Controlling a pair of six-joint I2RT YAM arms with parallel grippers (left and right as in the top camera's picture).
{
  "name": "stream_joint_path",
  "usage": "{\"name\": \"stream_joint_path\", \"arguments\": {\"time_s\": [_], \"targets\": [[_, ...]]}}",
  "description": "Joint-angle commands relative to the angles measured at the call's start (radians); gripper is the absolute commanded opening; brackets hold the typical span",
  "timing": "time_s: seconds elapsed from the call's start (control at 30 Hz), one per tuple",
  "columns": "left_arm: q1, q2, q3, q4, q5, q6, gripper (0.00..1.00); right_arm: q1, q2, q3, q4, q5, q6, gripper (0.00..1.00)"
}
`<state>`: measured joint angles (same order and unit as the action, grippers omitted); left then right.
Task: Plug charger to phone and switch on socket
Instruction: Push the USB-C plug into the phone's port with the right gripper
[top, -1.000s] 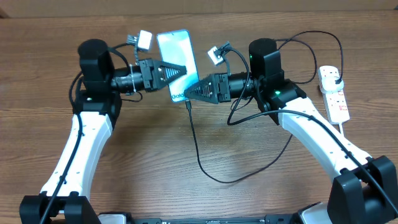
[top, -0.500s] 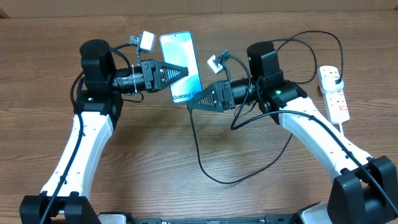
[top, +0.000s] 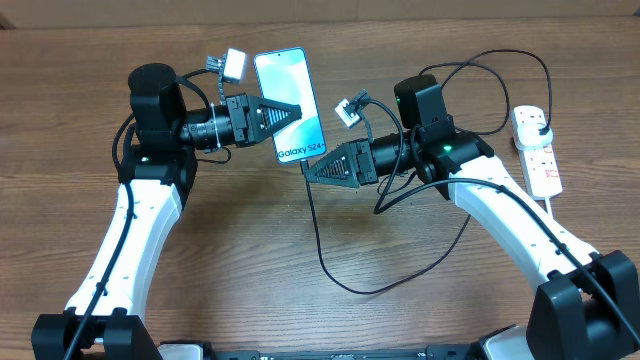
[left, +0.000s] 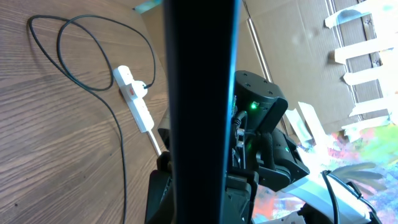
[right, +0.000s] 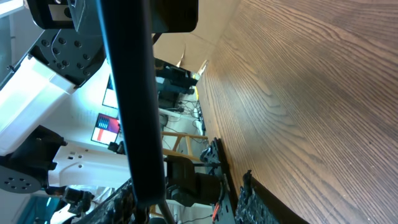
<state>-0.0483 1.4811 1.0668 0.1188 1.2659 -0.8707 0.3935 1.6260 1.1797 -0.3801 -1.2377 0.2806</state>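
My left gripper (top: 292, 110) is shut on the phone (top: 285, 85) and holds it above the table, its blue screen facing up. In the left wrist view the phone (left: 199, 93) is a dark edge-on strip between the fingers (left: 202, 202). The charger cable (top: 318, 235) hangs from the phone's lower end, loops over the table and runs to its plug in the socket (top: 537, 150). My right gripper (top: 308, 172) is open just below the phone's lower end. In the right wrist view the phone (right: 127, 93) and the cable's tip lie between the spread fingers (right: 186, 202), close to the left one.
The socket lies at the table's right edge with its white cord trailing toward the front; it also shows in the left wrist view (left: 134, 99). Loops of black cable (top: 500, 60) lie behind the right arm. A cardboard wall stands along the far edge.
My right gripper has drawn back down and to the right from the phone's lower end, uncovering the screen text. The cable stays at the phone. The left gripper has barely moved.
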Motion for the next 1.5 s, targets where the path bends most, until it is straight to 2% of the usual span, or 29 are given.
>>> {"name": "stream_joint_path", "arguments": {"time_s": [0.0,0.13,0.27,0.5,0.63,0.97,1.47], "targets": [[0.001,-0.013,0.002,0.005,0.014,0.022,0.04,-0.002,-0.008,0.017,0.008,0.013,-0.02,0.47],[-0.003,-0.013,0.002,0.005,0.014,0.022,0.04,-0.002,-0.008,0.017,0.013,0.013,-0.02,0.45],[-0.021,-0.013,0.002,0.005,0.013,0.023,0.04,-0.002,-0.008,0.017,0.015,0.013,-0.02,0.3],[-0.032,-0.013,0.002,0.005,0.009,0.038,0.04,-0.002,-0.008,0.017,0.039,0.008,-0.015,0.2],[-0.032,-0.013,0.002,0.004,0.009,0.058,0.04,-0.002,-0.008,0.017,0.077,0.006,0.031,0.04],[-0.032,-0.013,0.002,-0.14,0.018,0.154,0.04,-0.002,-0.008,0.017,0.143,0.006,0.091,0.04],[-0.032,-0.013,0.002,-0.14,0.135,0.165,0.04,-0.002,-0.008,0.017,0.246,0.027,0.192,0.04]]}}
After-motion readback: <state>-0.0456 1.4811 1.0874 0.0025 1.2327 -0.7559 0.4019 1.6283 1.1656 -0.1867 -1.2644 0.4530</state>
